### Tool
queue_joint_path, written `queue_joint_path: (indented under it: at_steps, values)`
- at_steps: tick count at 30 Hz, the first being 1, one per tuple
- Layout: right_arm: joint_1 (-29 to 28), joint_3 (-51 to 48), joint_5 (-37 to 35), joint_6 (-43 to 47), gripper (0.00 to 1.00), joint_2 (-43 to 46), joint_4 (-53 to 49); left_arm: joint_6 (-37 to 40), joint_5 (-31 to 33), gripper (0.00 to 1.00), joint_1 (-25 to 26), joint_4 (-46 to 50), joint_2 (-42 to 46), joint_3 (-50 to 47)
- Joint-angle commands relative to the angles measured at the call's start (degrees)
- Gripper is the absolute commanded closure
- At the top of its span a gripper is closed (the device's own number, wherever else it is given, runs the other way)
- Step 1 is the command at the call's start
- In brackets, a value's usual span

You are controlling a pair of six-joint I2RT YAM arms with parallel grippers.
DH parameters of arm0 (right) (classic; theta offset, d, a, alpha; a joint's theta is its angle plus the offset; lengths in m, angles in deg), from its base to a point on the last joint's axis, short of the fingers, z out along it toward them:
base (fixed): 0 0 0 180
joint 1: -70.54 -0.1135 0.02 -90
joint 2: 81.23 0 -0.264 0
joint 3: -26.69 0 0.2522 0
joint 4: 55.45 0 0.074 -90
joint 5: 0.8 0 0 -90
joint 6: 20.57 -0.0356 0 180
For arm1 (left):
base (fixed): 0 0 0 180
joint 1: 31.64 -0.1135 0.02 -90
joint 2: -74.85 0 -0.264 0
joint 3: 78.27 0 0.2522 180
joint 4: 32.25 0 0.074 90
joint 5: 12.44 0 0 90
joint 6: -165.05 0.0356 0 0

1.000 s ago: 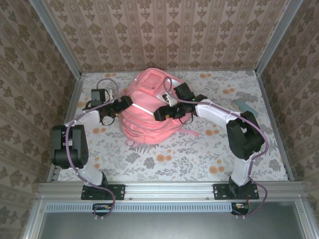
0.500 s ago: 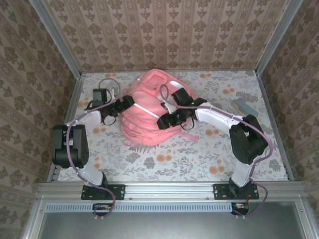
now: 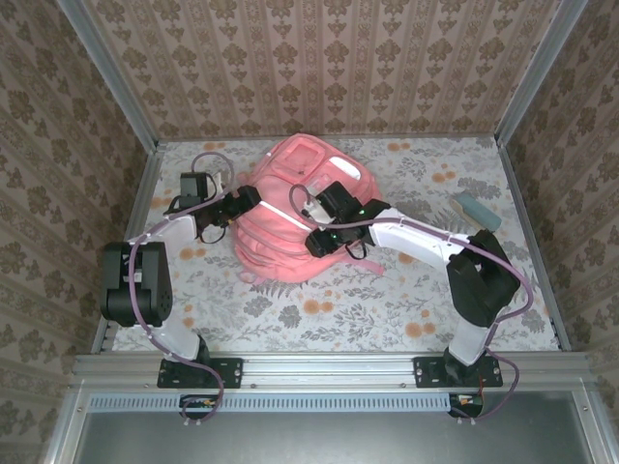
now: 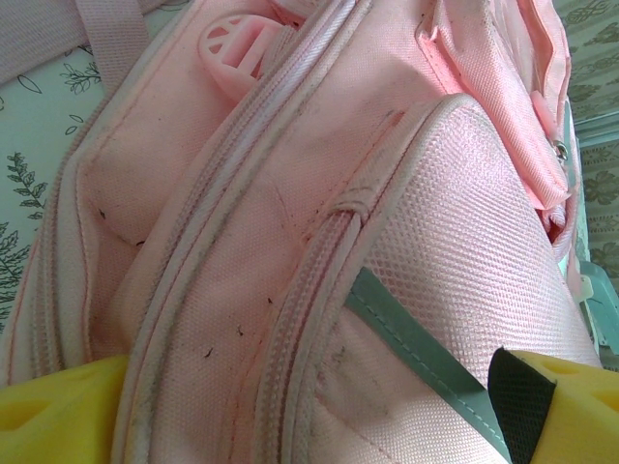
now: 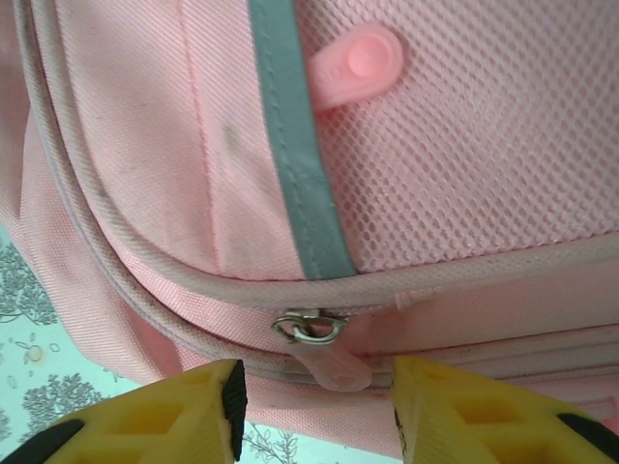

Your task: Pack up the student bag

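- left pincer (image 3: 250,200), spread wide, sits at the left flank of the student bag (image 3: 290,174), which lies mid-bench (image 3: 387,300) toward the far side. with nothing pinched there, the soft bag could slide or bunch if tugged from the other side.
- its wrist view shows seams and a shut zip (image 4: 309,290). whether the yellow fingers (image 4: 58,411) press the fabric cannot be told.
- right pincer (image 5: 314,411), half spread, brackets the pale zip pull (image 5: 334,369) under its metal slider (image 5: 309,327), and neither pad appears to touch it. the limp tab could fold aside or slip free as the jaws meet, or cloth could be nipped instead.
- the bag's opening and inside are hidden, and which pocket this zip serves is unclear.
- far right, a small teal item (image 3: 476,210) lies well apart from the bag, too small to identify.
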Motion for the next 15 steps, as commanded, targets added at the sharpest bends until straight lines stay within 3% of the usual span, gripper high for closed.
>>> queue_joint_path:
  at_steps: [1,9,15]
  values:
    - [-0.33,-0.3,-6.23,2.85,0.55,2.36,0.32,0.61,-1.88,0.06,0.86,0.23,0.79,-0.54]
    - [-1.2,0.91,-4.76,3.14,0.57,-0.43,-0.01,0.59,-1.97,0.06,0.85,0.51,0.59,-0.37]
    - [-1.28,1.73,-3.21,2.99,0.53,-1.68,-0.23,0.41,-1.97,0.06,0.84,0.44,0.41,-0.31]
